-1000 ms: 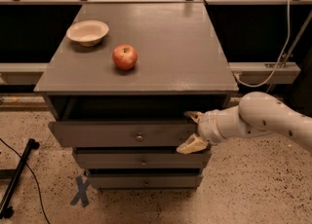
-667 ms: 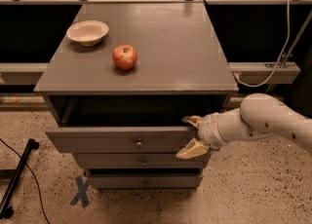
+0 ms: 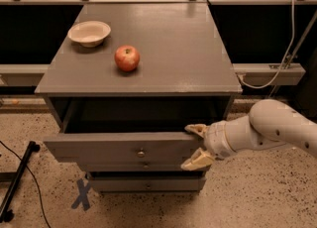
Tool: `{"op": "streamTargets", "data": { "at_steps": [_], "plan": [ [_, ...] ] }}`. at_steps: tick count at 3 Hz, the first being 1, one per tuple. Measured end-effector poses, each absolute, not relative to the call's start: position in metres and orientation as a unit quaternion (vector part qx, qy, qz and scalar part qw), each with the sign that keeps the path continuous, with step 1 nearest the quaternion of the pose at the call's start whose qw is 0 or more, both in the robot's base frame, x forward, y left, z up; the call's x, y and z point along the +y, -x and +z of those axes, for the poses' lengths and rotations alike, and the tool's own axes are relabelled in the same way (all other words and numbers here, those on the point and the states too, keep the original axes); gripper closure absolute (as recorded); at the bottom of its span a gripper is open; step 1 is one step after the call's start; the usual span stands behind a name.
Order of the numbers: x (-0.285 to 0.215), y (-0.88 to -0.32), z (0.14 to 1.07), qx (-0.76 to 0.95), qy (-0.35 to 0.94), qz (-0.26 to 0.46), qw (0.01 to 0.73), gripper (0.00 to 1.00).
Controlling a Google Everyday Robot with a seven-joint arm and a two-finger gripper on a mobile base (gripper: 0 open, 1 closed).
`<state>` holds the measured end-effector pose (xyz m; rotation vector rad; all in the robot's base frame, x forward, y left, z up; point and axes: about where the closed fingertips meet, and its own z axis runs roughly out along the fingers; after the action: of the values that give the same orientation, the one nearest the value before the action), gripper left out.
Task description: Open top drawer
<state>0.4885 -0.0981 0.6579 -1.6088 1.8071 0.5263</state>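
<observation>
the top drawer [image 3: 109,148] stands part-way out of the grey cabinet [image 3: 163,38], its front clear of the two shorter drawer fronts [image 3: 148,184] beneath it, with a dark gap showing behind its top edge. its small round knob [image 3: 141,152] is untouched. the gripper [image 3: 197,145] sits at the right end of the drawer front, one finger [image 3: 195,129] over the top edge and the other under the bottom, so we read it as clasping the front itself. we judge the pull to be under way, roughly midway. the next move calls for a straight, level draw toward the camera, so the off-centre hold does not skew the drawer. on top, an apple [image 3: 127,58] and a bowl [image 3: 89,32] rest well apart from the work.
</observation>
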Motion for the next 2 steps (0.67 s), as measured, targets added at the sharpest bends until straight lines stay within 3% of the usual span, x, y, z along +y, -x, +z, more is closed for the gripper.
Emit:
{"op": "streamTargets", "data": {
  "at_steps": [2],
  "plan": [
    [-0.12, -0.424, 0.664, 0.705, 0.597, 0.234, 0.305, 0.29]
  ]
}}
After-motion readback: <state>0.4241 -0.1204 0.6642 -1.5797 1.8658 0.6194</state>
